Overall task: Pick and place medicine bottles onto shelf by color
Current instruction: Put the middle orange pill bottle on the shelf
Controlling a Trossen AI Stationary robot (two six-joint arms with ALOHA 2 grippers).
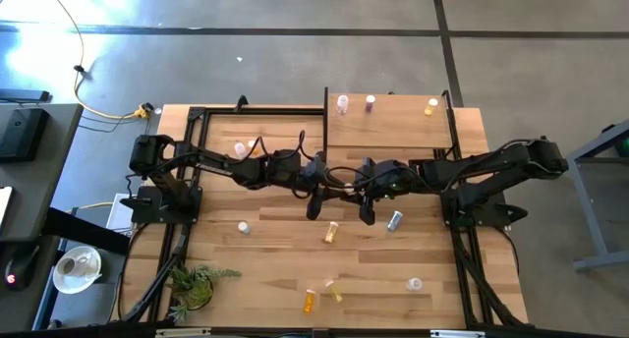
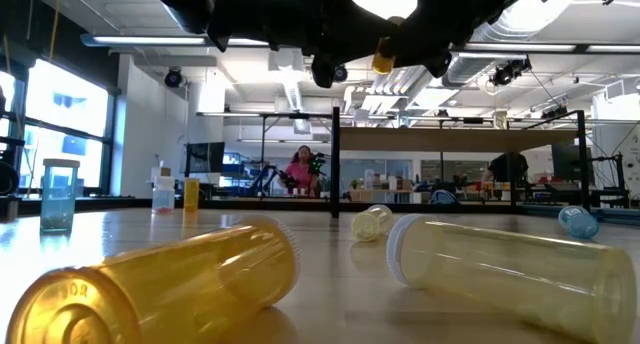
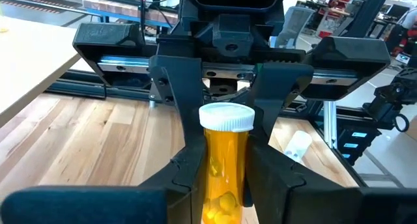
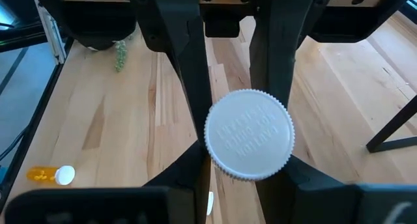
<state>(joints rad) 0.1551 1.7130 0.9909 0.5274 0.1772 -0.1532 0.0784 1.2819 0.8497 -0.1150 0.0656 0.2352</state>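
Note:
One orange pill bottle with a white cap (image 3: pixel 225 155) is held in the air above the table's middle, between my two grippers, which face each other. My left gripper (image 1: pixel 322 178) comes from the left and my right gripper (image 1: pixel 362 184) from the right; both are shut on it. The bottle is roughly upright, its cap (image 4: pixel 249 133) up. In the low view it shows high up (image 2: pixel 383 57). The light-wood shelf (image 1: pixel 393 132) with black posts sits at the far middle, with three bottles standing at its far edge (image 1: pixel 342 104). My left gripper pinches the orange body (image 3: pixel 220 185) between its two fingers, below the cap. The fingers come level from the table's left and lie across the bottle. The bottle is lifted clear and roughly upright, cap up. My right gripper has its two fingers (image 4: pixel 190 168) on opposite sides of the bottle's cap end (image 4: pixel 215 155). The fingers come slanting down from the table's right, across the bottle. The cap faces this wrist and hides the exact place of contact.
Loose bottles lie on the table: a clear one (image 1: pixel 241 149) at the far left, a small one (image 1: pixel 243 226), a yellow-orange one (image 1: pixel 331 232), a grey one (image 1: pixel 395 220), and an orange (image 1: pixel 311 300), a yellow (image 1: pixel 334 292) and a clear one (image 1: pixel 415 284) near the front. A green plant (image 1: pixel 192 284) stands at the near left.

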